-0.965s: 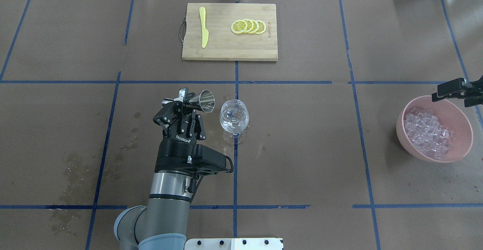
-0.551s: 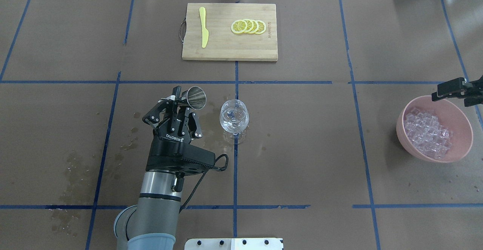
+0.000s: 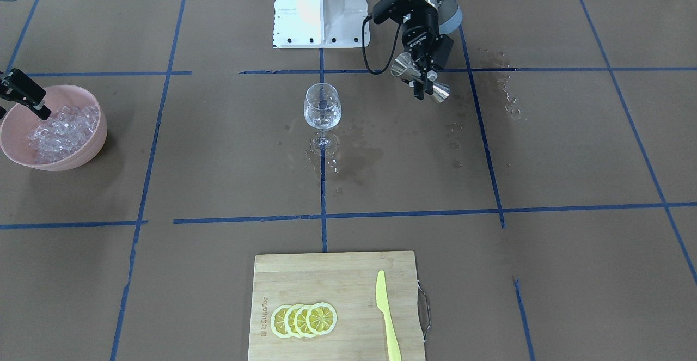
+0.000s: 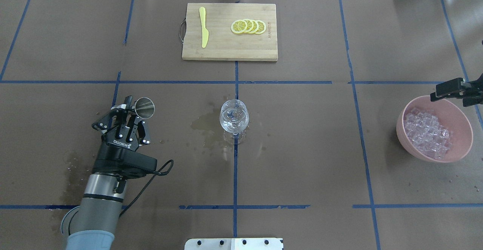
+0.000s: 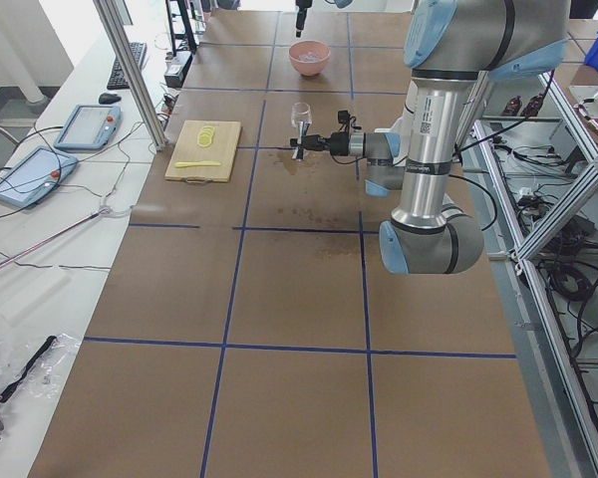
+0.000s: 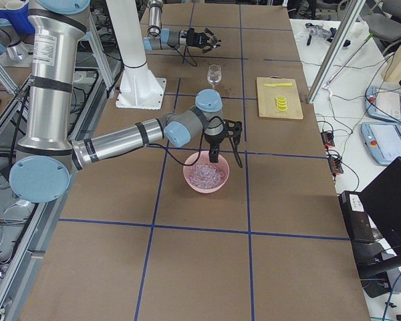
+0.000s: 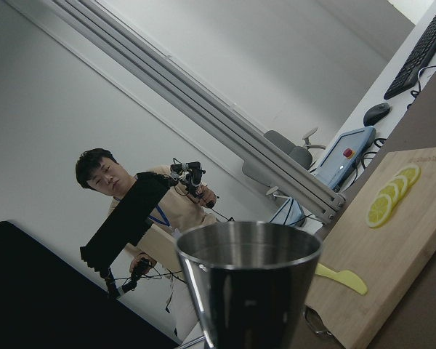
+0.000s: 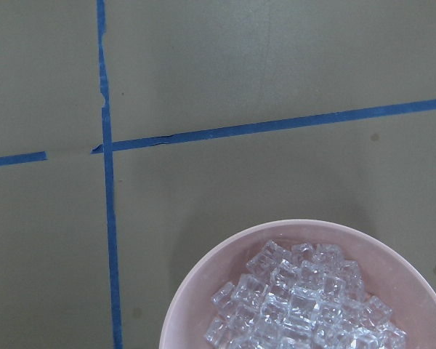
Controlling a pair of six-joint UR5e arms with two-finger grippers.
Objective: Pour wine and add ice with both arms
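My left gripper (image 4: 131, 108) is shut on a steel double-cone jigger (image 4: 145, 107), held above the table well to the left of the clear stemmed wine glass (image 4: 234, 116). The front view shows the jigger (image 3: 440, 93) tilted, and it fills the bottom of the left wrist view (image 7: 247, 291). Any wine in the glass (image 3: 322, 111) is hardly visible. The ice (image 4: 426, 133) is heaped in a pink bowl (image 4: 458, 150) at the right. My right gripper (image 4: 458, 91) hangs open and empty over the bowl's far rim. The right wrist view shows the ice (image 8: 298, 305) below.
A bamboo cutting board (image 4: 229, 50) at the far middle holds a yellow knife (image 4: 203, 26) and several lemon slices (image 4: 249, 26). Wet stains (image 4: 205, 123) lie left of the glass. The white base block (image 4: 234, 243) is at the near edge.
My left arm has swung left, away from the glass, carrying the jigger, and uncovered a wet patch beside the glass. The right arm has not moved.
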